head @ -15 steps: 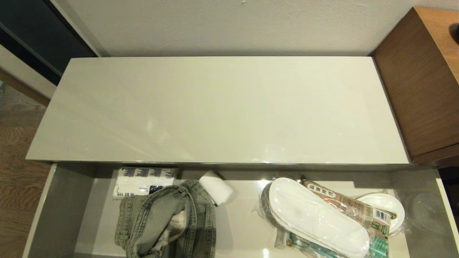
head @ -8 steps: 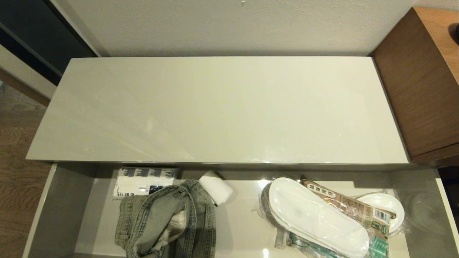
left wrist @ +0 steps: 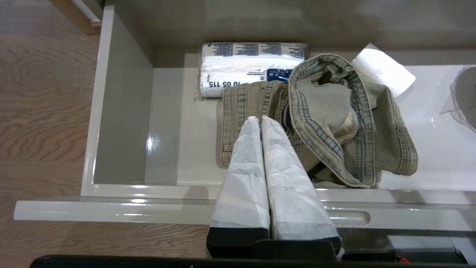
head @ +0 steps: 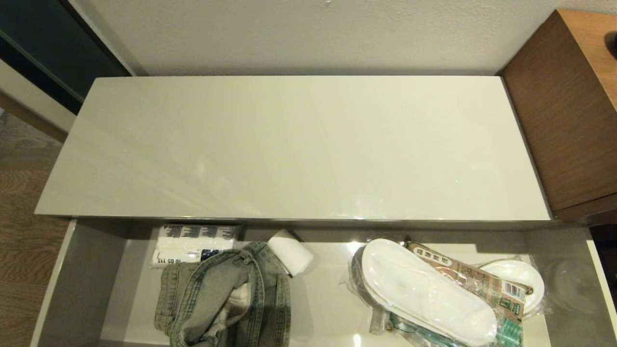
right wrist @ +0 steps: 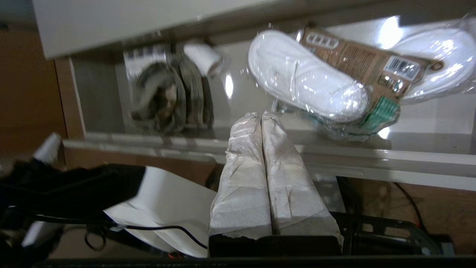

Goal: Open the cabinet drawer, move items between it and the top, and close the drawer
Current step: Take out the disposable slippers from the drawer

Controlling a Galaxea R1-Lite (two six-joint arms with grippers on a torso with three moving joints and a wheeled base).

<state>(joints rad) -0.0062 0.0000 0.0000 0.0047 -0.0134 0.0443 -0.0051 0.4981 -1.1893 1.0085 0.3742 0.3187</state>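
Note:
The cabinet drawer [head: 82,289] stands pulled open below the glossy pale top [head: 299,144], which is bare. A grey-green denim garment [head: 226,299] lies crumpled in the drawer's left half. White slippers [head: 424,289] in clear wrap lie in the right half. Neither arm shows in the head view. My left gripper [left wrist: 259,118] is shut and empty, hanging over the drawer's front rail [left wrist: 148,208] with its tips above the denim [left wrist: 327,119]. My right gripper [right wrist: 260,114] is shut and empty, on the near side of the front rail [right wrist: 372,156], with the slippers [right wrist: 305,78] beyond it.
A brown printed packet [head: 477,279] lies between the slippers. A small white paper roll [head: 290,251] and a white printed pack [head: 193,243] sit at the drawer's back. A brown wood-grain desk [head: 569,106] adjoins the top on the right, wood floor [head: 24,241] on the left.

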